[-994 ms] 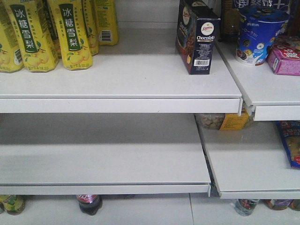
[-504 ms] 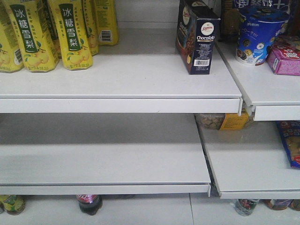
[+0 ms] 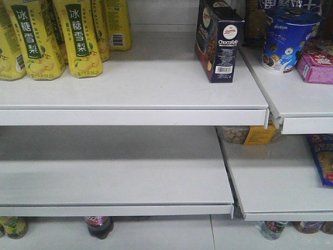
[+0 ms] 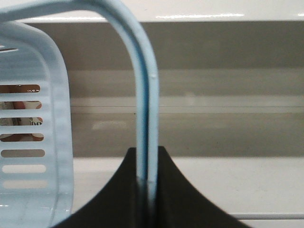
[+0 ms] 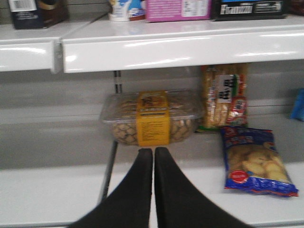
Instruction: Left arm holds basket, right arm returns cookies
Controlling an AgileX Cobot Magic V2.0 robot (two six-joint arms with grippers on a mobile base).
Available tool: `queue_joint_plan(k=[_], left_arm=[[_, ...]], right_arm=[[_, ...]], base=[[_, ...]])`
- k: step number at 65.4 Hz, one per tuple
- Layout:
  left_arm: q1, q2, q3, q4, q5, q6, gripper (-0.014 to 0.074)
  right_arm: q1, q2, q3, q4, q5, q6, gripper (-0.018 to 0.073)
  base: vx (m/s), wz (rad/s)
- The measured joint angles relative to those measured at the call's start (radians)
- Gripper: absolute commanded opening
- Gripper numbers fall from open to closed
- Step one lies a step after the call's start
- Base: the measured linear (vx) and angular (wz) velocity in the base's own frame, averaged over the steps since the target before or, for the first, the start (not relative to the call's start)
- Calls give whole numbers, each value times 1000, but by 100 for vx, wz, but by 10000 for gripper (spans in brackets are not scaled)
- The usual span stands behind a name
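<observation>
The cookies (image 3: 218, 41), a dark navy "Chocofello" box, stand upright on the top shelf (image 3: 156, 83) near its right end, with no gripper near them. In the right wrist view the bottom of the cookies (image 5: 35, 12) shows at the top left. My right gripper (image 5: 153, 151) is shut with nothing in it, low in front of the middle shelf. My left gripper (image 4: 146, 151) is shut on the looped handle (image 4: 145, 95) of the light-blue basket (image 4: 33, 142), whose slotted side hangs at the left. Neither arm shows in the front view.
Yellow pear-drink cartons (image 3: 78, 36) fill the top shelf's left. A blue round tub (image 3: 286, 39) and a pink box (image 3: 315, 65) sit right of the cookies. On the middle shelf lie a clear biscuit tub with a yellow band (image 5: 152, 118) and a blue snack bag (image 5: 254, 161).
</observation>
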Motion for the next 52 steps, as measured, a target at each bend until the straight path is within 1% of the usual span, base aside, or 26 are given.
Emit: queue_joint_plan(k=[6, 9, 20, 27, 33, 42, 52], left_arm=[[0, 0, 0, 0, 0, 0, -6], [0, 0, 0, 0, 0, 0, -6], [0, 0, 0, 0, 0, 0, -6], [0, 0, 0, 0, 0, 0, -6], [0, 0, 0, 0, 0, 0, -6], [0, 0, 0, 0, 0, 0, -6], [0, 0, 0, 0, 0, 0, -6]], right_arm=[[-59, 0, 10, 0, -14, -3, -8], [-70, 0, 34, 0, -42, -6, -8], [-74, -29, 187, 15, -247, -16, -8], [-74, -35, 225, 29, -329, -19, -8], [-74, -38, 226, 41, -349, -42, -8], [-74, -37, 226, 74, -355, -121, -8], [-74, -37, 226, 86, -357, -148, -8]], base=[[0, 0], [0, 0], [0, 0], [0, 0], [0, 0], [0, 0], [0, 0]])
